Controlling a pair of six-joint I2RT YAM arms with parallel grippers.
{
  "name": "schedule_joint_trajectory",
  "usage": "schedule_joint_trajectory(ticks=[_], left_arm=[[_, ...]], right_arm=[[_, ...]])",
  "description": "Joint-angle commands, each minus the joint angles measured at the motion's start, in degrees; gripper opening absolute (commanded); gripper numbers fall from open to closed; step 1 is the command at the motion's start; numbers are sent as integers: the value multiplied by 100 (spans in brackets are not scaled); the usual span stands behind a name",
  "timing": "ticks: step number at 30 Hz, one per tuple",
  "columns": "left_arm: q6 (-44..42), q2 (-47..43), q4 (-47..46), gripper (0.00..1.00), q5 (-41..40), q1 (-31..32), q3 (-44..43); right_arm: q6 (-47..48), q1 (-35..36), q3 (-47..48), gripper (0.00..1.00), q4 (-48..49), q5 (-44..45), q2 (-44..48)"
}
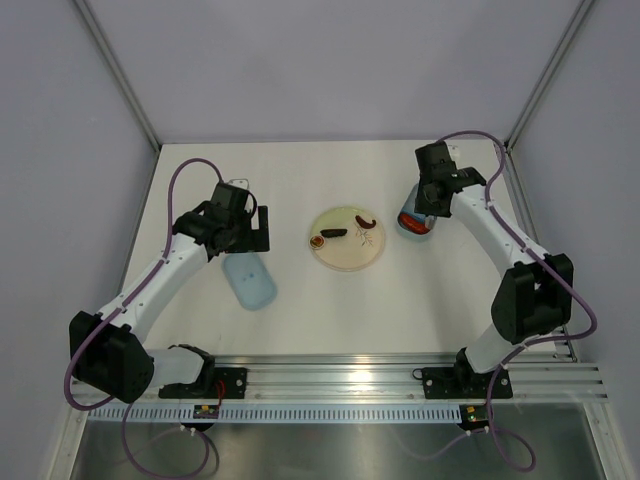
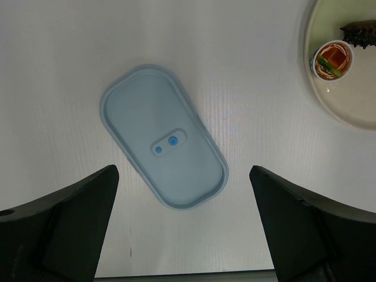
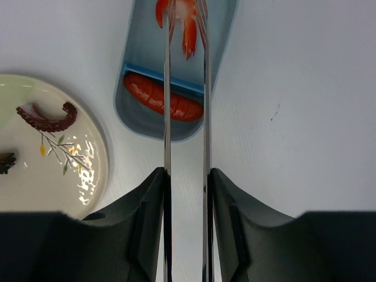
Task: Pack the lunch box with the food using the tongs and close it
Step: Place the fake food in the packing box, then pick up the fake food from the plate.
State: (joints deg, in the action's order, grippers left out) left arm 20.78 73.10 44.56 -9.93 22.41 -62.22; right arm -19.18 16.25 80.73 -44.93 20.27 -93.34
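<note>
Our right fingers [image 3: 147, 217] are closed partway on the tongs [image 3: 166, 117], squeezing both blades. The left gripper [image 2: 182, 226] hangs wide open and empty, with the lid [image 2: 163, 138] just ahead of it. The lunch box [image 3: 141, 124] lies straight ahead of the right fingers, with the shrimp [image 3: 189, 29] between the blades over its far compartment and a sausage [image 3: 154, 97] nearer. We should lower first, then ease the squeeze gently. The tongs point straight away from the fingers, roughly along the box's long axis.
</note>
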Motion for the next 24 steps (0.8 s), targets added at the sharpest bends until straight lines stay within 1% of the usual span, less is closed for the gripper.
schedule_joint_trajectory(ticks=[1, 2, 5, 6, 7, 8, 11, 13, 14, 19, 24], left_arm=[[-21, -138, -35, 99, -88, 26, -1], [-12, -121, -43, 99, -79, 26, 8], [-3, -112, -52, 99, -70, 35, 8], [-3, -103, -61, 99, -70, 26, 8], [-3, -103, -61, 99, -70, 26, -1], [-3, -112, -61, 99, -70, 35, -1], [-3, -85, -61, 99, -96, 26, -19], [40, -85, -70, 99, -131, 26, -19], [75, -94, -96, 99, -140, 26, -10], [190, -103, -184, 99, -132, 26, 25], [243, -59, -184, 99, -88, 26, -36]], right_arm=[[107, -25, 452, 42, -51, 3, 492], [116, -17, 470, 42, -86, -6, 527], [116, -17, 505, 34, -113, -163, 685], [116, -17, 505, 29, -121, -399, 729], [99, -8, 488, 22, -113, -532, 825], [90, 70, 479, 19, -113, -655, 878], [28, 325, 321, 18, -113, -902, 1107], [-33, 729, 146, 19, -122, -911, 1291], [-51, 1044, 84, 19, -139, -868, 1344], [-366, 1792, -329, 19, -165, -963, 1652], [-595, 2206, -531, 18, 19, -1376, 1828]])
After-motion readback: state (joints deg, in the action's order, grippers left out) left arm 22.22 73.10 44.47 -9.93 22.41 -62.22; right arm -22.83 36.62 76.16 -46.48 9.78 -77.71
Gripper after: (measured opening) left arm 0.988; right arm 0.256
